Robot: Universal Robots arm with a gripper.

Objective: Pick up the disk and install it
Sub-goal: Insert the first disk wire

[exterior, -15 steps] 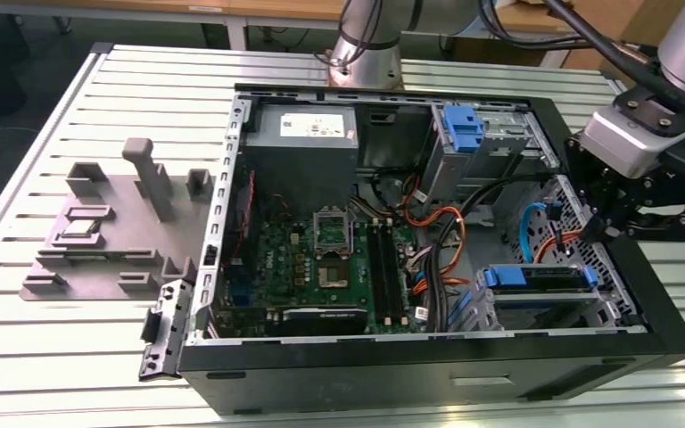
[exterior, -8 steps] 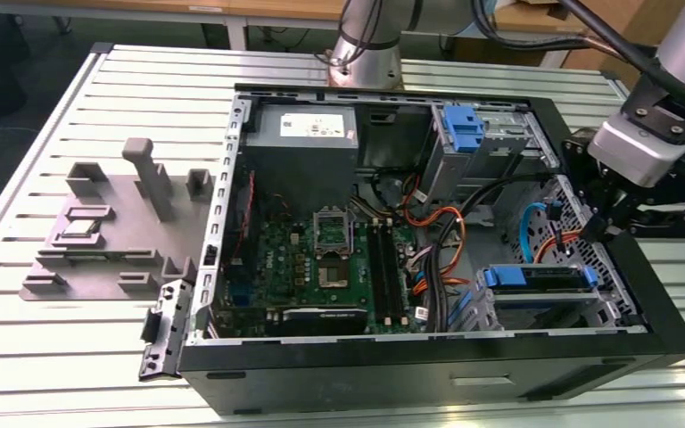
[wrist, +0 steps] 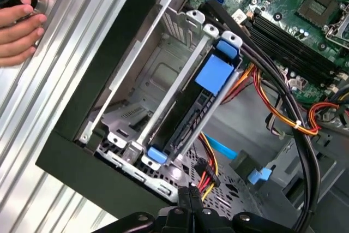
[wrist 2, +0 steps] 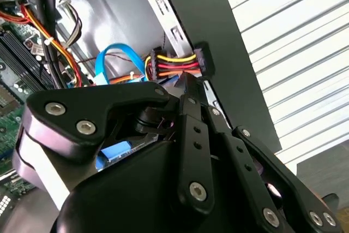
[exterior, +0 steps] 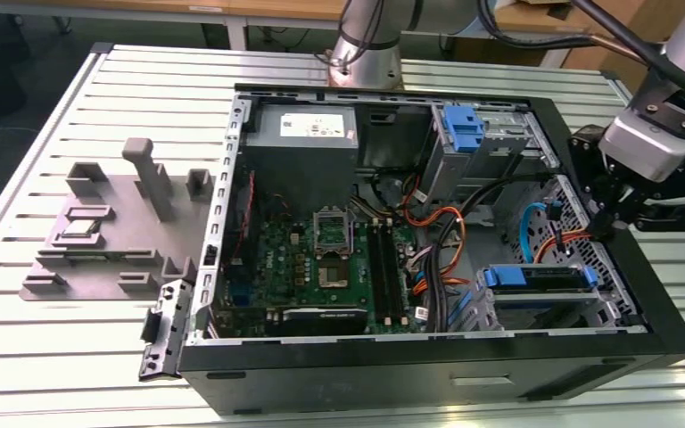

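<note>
Gripper [exterior: 619,221] sits over the case's [exterior: 438,370] side wall on the exterior view's right, above the cable bundle. In the first wrist view its fingers [wrist: 189,197] look pinched together on the end of the power cable. Not touching the disk

Disk [exterior: 539,294] is inside the case, in the metal drive cage [exterior: 574,236] at the near corner on the exterior view's right, blue carrier facing up. First wrist view shows the disk [wrist: 191,115] lying between the cage rails, blue tabs at both ends; can't tell if it's fully latched

Red/yellow/black power plug [wrist 2: 174,64] is held in the fingers, blue data cable [wrist 2: 117,58] next to it, neither visibly joined to the disk

Motherboard [exterior: 318,254] and power supply [exterior: 307,129] sit further in. A person's hand [wrist: 19,15] rests on the slatted table [exterior: 104,339] just outside the case wall
</note>
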